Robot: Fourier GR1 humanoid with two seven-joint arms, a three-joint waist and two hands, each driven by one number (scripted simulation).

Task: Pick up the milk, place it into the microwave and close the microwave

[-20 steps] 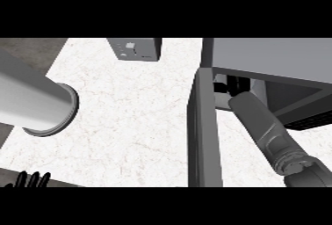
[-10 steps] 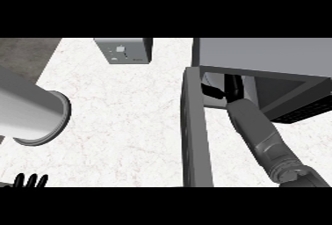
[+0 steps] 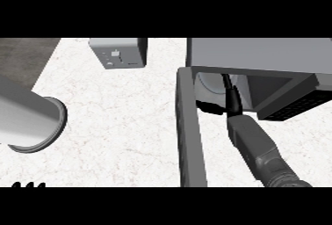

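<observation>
The microwave [image 3: 259,52] stands at the upper right with its door [image 3: 188,132] swung open, seen edge-on as a long grey bar. My right forearm [image 3: 256,147] reaches up to the cavity, and my right hand [image 3: 230,99] is inside, mostly in shadow. The microwave's round glass plate shows just left of the hand inside the cavity. Whether the hand still holds the milk is hidden. Only the fingertips of my left hand [image 3: 29,185] show at the lower left edge, pointing up and resting.
A large grey cylinder [image 3: 26,118] stands upright at the left. A small grey toaster [image 3: 120,52] stands at the back. White marble counter [image 3: 117,132] spreads between them and the open door.
My right forearm has drawn back out of the microwave. The left hand's fingertips have sunk toward the lower edge.
</observation>
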